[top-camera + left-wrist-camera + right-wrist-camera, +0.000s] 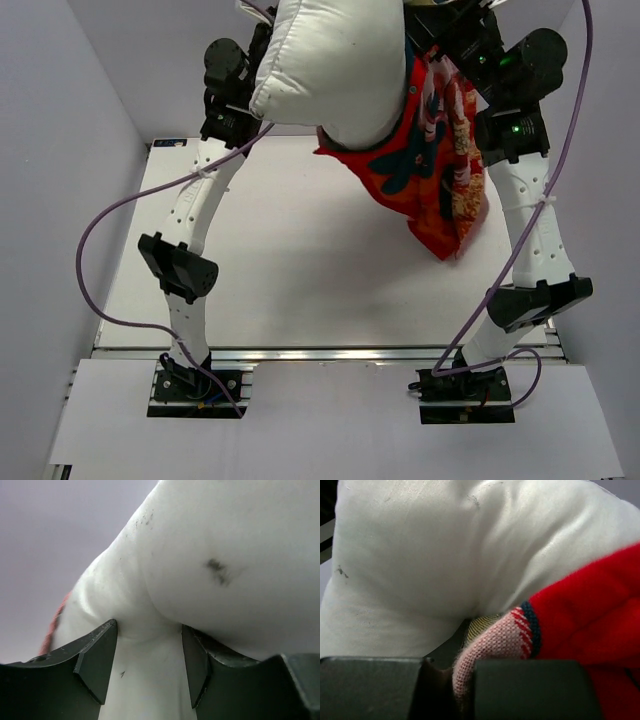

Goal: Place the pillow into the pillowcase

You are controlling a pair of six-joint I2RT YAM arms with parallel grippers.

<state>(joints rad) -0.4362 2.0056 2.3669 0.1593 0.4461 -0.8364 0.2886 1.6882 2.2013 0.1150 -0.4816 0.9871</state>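
High above the white table (300,290), I have the large, puffy white fabric pillow (335,60) hanging in the air. Its lower end is tucked into the mouth of the thin red-orange pillowcase printed with pink pigs and navy patches (440,170), which droops below it and to the right, toward the table.

My left gripper (150,665) is clamped on a bunched fold of the pillow, with a finger pressed into each side. My right gripper (462,680) is pinched tight on the pillowcase's pale pink hem, right against the pillow.

I judge the pillow light and very squashy. A shallow pinch may catch only the skin and slip, so I'd want a deep fold or a pointed corner. The pillowcase looks limp with no stiffness of its own, and its mouth will likely collapse unless I hold it at the hem.
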